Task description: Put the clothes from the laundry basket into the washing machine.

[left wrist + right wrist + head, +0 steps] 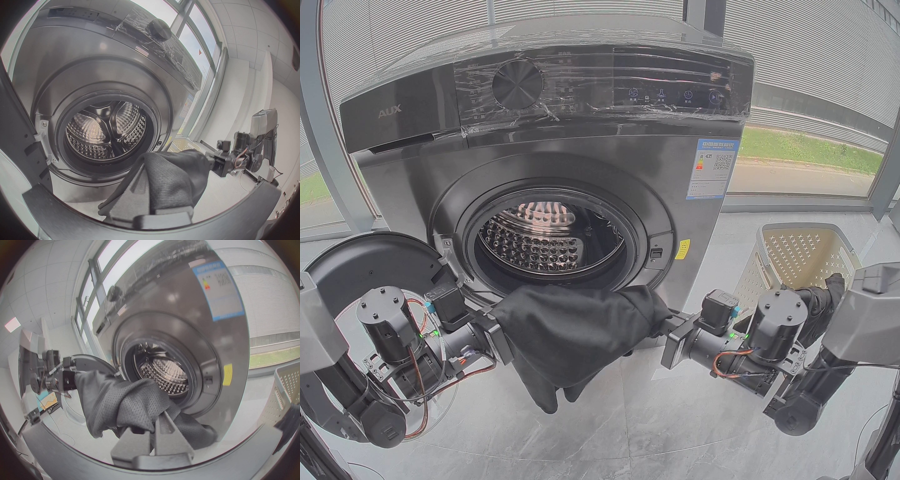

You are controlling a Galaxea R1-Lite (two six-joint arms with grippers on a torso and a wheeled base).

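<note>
You have the black garment (575, 331) strung between both arms, nearest to you and low in front of the machine. Your left gripper (499, 340) pinches its left end. From the left wrist the mesh cloth drapes over the fingers (134, 193), so I judge the clamp from the way that end is held up. Your right gripper (670, 330) pinches the right end, its fingers (170, 437) pressed close with fabric wedged between them. Holding it at two ends keeps the cloth spread and mostly off the floor, though a loose tail hangs down in the middle and could snag on the lower lip.

Just beyond on the left, the door (362, 262) is swung wide open, which leaves the opening clear for the left arm. On the right, the laundry basket (762, 234) stands beside the washing machine (412, 119), with another dark garment (822, 300) slung over its near rim; that one probably comes next.

Farther in, the drum (550, 240) looks bare. The held garment's upper edge sits level with the bottom of the opening, so it needs lifting and pushing forward.
</note>
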